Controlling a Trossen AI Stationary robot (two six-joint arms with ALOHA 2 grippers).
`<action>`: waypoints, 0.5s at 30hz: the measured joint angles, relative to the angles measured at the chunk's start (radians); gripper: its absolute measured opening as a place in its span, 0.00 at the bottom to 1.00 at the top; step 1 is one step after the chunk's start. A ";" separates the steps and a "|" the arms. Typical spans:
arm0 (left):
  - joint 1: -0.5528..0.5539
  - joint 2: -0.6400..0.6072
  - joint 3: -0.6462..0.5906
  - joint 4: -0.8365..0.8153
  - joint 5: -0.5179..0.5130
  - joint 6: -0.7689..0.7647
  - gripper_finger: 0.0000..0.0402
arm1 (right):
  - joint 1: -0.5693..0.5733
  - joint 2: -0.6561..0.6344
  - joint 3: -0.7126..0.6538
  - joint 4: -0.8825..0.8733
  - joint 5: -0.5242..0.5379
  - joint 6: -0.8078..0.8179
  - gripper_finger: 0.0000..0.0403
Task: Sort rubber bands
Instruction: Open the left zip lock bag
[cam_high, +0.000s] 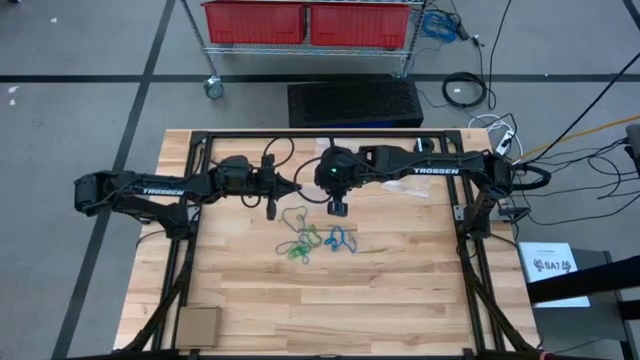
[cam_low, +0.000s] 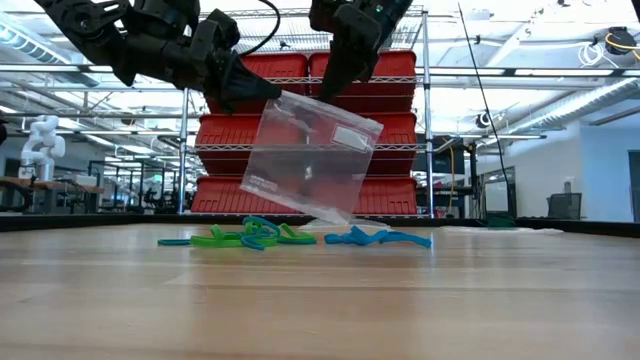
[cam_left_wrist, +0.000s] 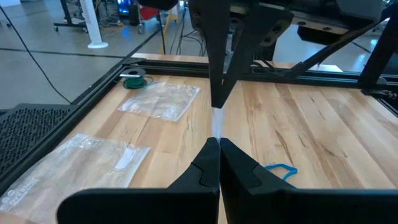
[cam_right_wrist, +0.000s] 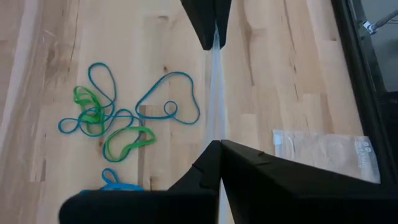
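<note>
A clear plastic bag (cam_low: 310, 160) hangs tilted between my two grippers above the table's middle. My left gripper (cam_high: 272, 197) is shut on its upper left end and my right gripper (cam_high: 338, 206) is shut on its top edge farther right. Both wrist views show the bag edge-on (cam_left_wrist: 216, 124) (cam_right_wrist: 214, 93). Green and blue rubber bands (cam_high: 312, 241) lie loose and tangled on the wood just nearer than the bag; they also show in the right wrist view (cam_right_wrist: 124, 118) and the low view (cam_low: 290, 237). My left gripper pinches the bag's upper left corner (cam_low: 268, 100) between its two fingers, slanting down from the table's left. The bag hangs below the fingers, tilted. My right gripper pinches the bag's top edge (cam_low: 335, 105) between its two fingers, slanting down from above and the right. The bag hangs below it, its lower corner (cam_low: 335, 215) close over the table; whether it touches, I cannot tell.
More clear bags lie flat on the wood at the far side (cam_left_wrist: 161, 99) (cam_left_wrist: 81, 162) and one beside the right frame rail (cam_right_wrist: 323, 149). A small cardboard box (cam_high: 198, 325) sits at the near left corner. A black frame (cam_high: 190, 200) borders the table.
</note>
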 joint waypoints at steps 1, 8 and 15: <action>0.000 0.000 0.000 0.001 0.000 0.000 0.00 | -0.001 0.000 0.000 0.000 0.000 0.004 0.00; 0.000 0.000 0.000 0.001 0.000 0.000 0.00 | 0.001 0.000 0.000 0.005 -0.026 0.023 0.00; 0.000 0.000 0.000 0.002 -0.014 -0.001 0.00 | 0.006 0.016 0.000 0.016 -0.027 0.040 0.00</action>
